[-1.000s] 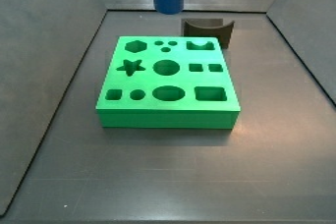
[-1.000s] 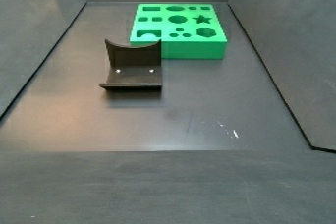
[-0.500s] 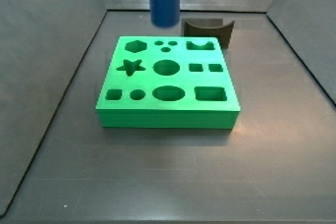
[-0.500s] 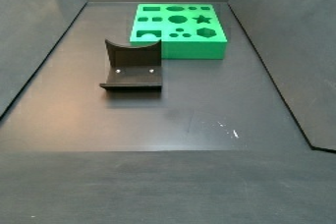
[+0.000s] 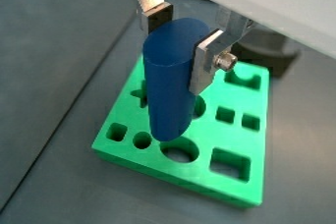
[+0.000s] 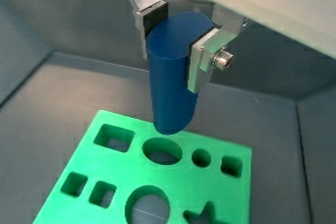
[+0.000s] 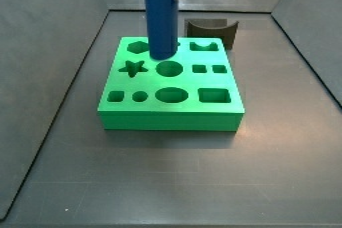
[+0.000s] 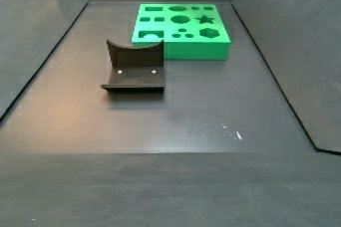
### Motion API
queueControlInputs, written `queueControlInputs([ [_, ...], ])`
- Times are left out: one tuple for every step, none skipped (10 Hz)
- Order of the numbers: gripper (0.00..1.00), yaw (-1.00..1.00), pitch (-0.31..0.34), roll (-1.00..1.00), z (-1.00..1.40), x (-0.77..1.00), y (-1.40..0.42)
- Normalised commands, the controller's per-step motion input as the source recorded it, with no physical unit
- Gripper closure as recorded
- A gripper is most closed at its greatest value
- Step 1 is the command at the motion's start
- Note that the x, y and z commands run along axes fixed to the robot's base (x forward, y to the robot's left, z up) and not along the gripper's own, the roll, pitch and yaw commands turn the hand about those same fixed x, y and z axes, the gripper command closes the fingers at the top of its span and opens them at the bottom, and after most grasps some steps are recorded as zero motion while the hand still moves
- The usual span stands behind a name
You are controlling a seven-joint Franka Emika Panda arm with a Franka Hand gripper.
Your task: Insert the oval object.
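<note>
My gripper (image 5: 182, 36) is shut on the oval object (image 5: 168, 81), a tall glossy blue peg hanging upright between the silver fingers; both wrist views show it (image 6: 174, 71). Below it lies the green block (image 5: 157, 169) with several shaped holes. The oval hole (image 5: 180, 151) is in the block's outer row, and it also shows in a side view (image 7: 173, 95). In that side view the peg (image 7: 160, 17) hangs above the back left of the block (image 7: 174, 117), its lower end apart from the top. The gripper itself is out of frame in the other side view.
The dark fixture (image 8: 134, 67) stands on the grey floor beside the green block (image 8: 186, 52); in a side view it shows behind the block (image 7: 214, 32). Grey walls enclose the floor on the sides and back.
The peg has come down and forward, from above the back wall to over the back left of the green block. The block and the fixture have not moved.
</note>
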Motion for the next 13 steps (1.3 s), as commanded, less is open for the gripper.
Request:
queueControlInputs([
  [1.00, -1.00, 0.000, 0.00, -0.59, 0.00, 0.00],
  [1.00, -1.00, 0.000, 0.00, -0.59, 0.00, 0.00],
  [1.00, -1.00, 0.000, 0.00, -0.57, 0.01, 0.00],
  [1.00, -0.97, 0.000, 0.00, -0.55, 0.15, 0.00],
  [1.00, -0.90, 0.000, 0.00, -0.50, 0.23, 0.00],
  [1.00, -0.83, 0.000, 0.00, -0.46, 0.30, 0.00],
  [1.00, -0.79, 0.000, 0.00, -0.37, 0.35, 0.00],
  [1.00, -0.87, 0.000, -0.02, -0.30, 0.26, 0.00],
  [1.00, -1.00, 0.000, 0.00, -0.41, 0.11, 0.00],
  [1.00, -1.00, 0.000, 0.00, -0.37, 0.00, 0.00],
  [1.00, -1.00, 0.000, 0.00, -0.33, 0.00, 0.00],
  [1.00, -1.00, 0.000, 0.00, -0.32, 0.00, 0.00],
  [1.00, -1.00, 0.000, 0.00, -0.32, 0.00, 0.00],
])
